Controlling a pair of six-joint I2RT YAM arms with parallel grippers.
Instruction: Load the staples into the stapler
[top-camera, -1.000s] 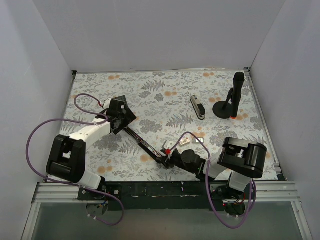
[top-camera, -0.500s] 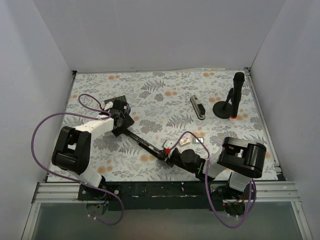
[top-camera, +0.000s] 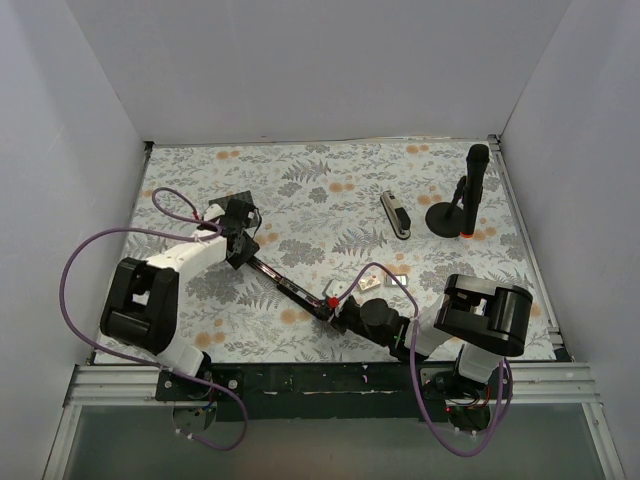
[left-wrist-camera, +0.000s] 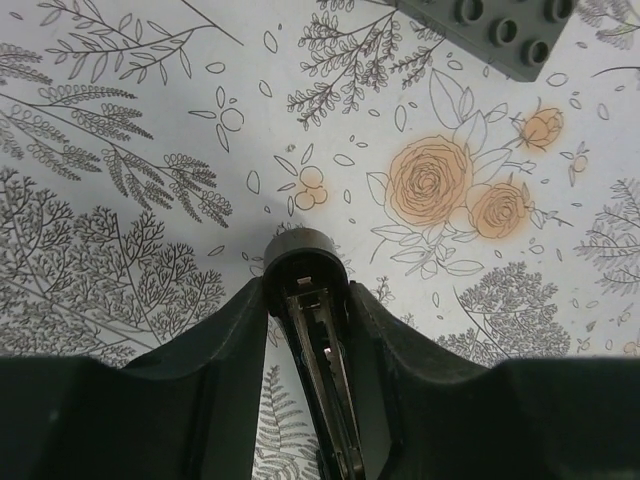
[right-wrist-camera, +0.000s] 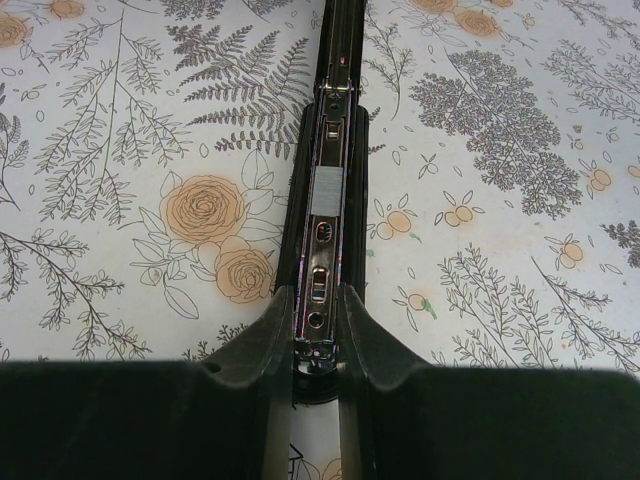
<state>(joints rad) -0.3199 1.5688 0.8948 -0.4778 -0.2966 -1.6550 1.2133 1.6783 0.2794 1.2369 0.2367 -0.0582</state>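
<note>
nearest the arm bases, the right pincer (right-wrist-camera: 315, 300) is closed on one end of the stapler (right-wrist-camera: 330, 230), a finger pressed against each side of the arm that shows the silver metal channel. a small silver-grey rectangular block (right-wrist-camera: 328, 190) sits in that channel just beyond the fingers; whether it is the staples or part of the stapler cannot be told. the stapler lies opened out flat on the flower-patterned surface (top-camera: 300, 190), a long black line running diagonally from the right pincer toward the left one. just right of its near end lies a small whitish box (top-camera: 372, 283), apart from the stapler. farther out, the left pincer (left-wrist-camera: 307, 290) grips the stapler's other, rounded end between its fingers. a grey studded building block (left-wrist-camera: 490, 30) lies beyond it. toward the far right stand a slim black-and-silver object (top-camera: 397, 215) and a tall black stand (top-camera: 462, 195) with a round base.
</note>
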